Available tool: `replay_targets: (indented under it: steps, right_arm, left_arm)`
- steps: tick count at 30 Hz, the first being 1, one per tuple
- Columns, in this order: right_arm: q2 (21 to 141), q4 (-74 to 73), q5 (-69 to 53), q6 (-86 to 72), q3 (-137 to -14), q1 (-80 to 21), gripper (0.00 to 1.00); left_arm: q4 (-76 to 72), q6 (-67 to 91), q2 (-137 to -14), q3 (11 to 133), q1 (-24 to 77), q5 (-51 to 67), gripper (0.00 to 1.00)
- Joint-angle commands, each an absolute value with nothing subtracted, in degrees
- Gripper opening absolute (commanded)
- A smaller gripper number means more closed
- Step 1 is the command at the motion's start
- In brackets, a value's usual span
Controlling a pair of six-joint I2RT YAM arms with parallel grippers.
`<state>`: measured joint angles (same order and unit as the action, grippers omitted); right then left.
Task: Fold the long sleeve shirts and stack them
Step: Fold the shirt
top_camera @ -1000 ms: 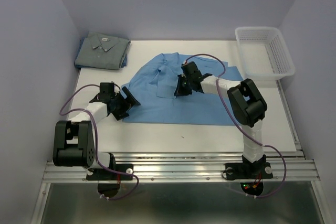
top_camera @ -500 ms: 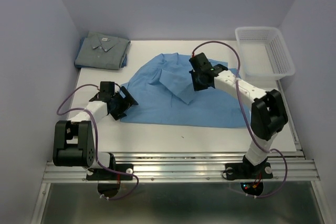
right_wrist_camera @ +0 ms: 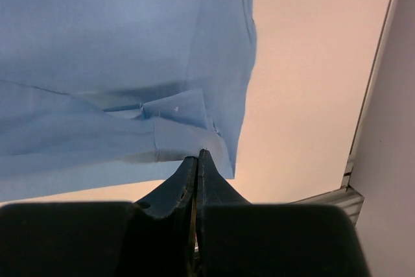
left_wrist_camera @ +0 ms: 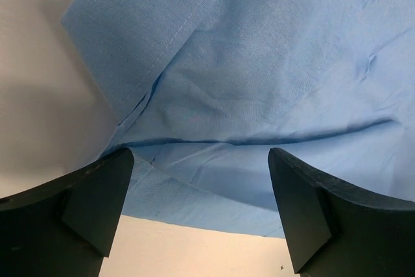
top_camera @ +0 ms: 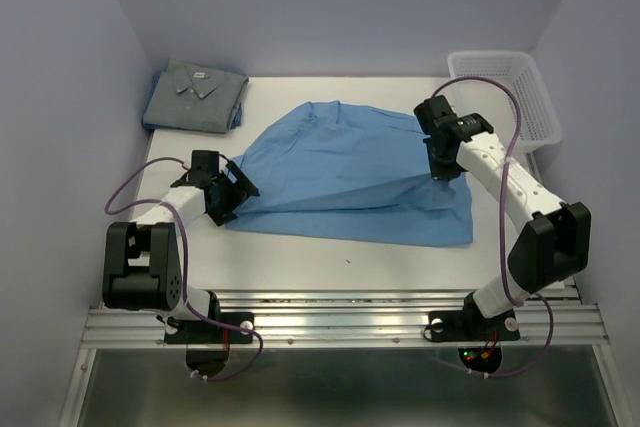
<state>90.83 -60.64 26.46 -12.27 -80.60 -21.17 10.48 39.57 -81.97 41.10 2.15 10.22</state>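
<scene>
White counter [top_camera: 350, 252] carries the sky-blue shirt [top_camera: 340, 172] spread at centre, with a bare strip at 6 o'clock. Right claw [top_camera: 441, 169] pinches its 3 o'clock edge; left claw [top_camera: 232, 194] gapes at 9. Grey-blue shirt [top_camera: 195, 97] lies folded at 10.

Bright, even light; soft shadows under the sky-blue shirt [top_camera: 345, 169] folds.

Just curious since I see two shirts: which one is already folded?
The grey-blue shirt at the far left: it is a folded rectangle, collar on top. The sky-blue shirt lies spread out in the middle, pinched by the right gripper.
</scene>
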Motion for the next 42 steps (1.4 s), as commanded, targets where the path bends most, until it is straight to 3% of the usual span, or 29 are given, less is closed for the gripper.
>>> replay_targets:
  steps: [1,3,8,9,12,15,16,19,27,38,40,42]
  right_arm:
    - [87.7,-65.2,30.0,-10.8,-80.5,-18.1,0.01]
    - [87.5,-65.6,29.2,-10.5,-81.0,-18.1,0.01]
    - [87.5,-64.2,47.2,-11.9,-82.4,-18.1,0.01]
    - [87.3,-58.9,54.7,-10.5,-81.5,-18.1,0.01]
    - [84.4,-42.5,61.4,-6.8,-76.0,-18.1,0.01]
    - [78.5,-29.5,58.0,-3.2,-68.5,-18.1,0.01]
    - [76.3,-16.0,52.6,4.0,-65.0,-18.1,0.01]
    - [68.3,1.3,40.7,7.6,-52.8,-18.1,0.01]
    - [57.2,-3.9,33.7,-3.5,-40.3,-18.1,0.02]
    - [56.4,-16.9,43.3,-20.8,-37.5,-18.1,0.17]
    - [55.3,-19.1,46.3,-25.8,-37.0,-18.1,0.30]
    - [54.1,-22.4,47.5,-29.3,-36.9,-18.1,0.50]
  left_arm:
    - [11.2,39.7,-83.8,42.6,2.1,8.1,0.99]
    - [11.3,39.7,-84.5,42.7,2.1,8.3,0.99]
    - [10.4,40.0,-85.0,43.0,2.1,10.0,0.99]
    - [10.2,40.1,-85.1,43.2,2.1,10.4,0.99]
    - [10.0,39.9,-86.0,43.7,2.1,11.1,0.99]
    - [10.9,39.7,-87.7,44.6,2.0,10.6,0.99]
    - [10.9,39.7,-88.0,44.9,2.0,10.8,0.99]
    - [11.0,39.6,-89.1,45.7,2.0,11.5,0.99]
    - [12.1,38.9,-89.6,46.7,2.0,12.7,0.99]
    - [15.6,37.0,-89.4,49.3,2.0,10.9,0.99]
    - [16.2,36.8,-89.3,49.7,2.0,10.3,0.99]
    - [16.8,36.7,-88.9,50.9,2.0,9.7,0.99]
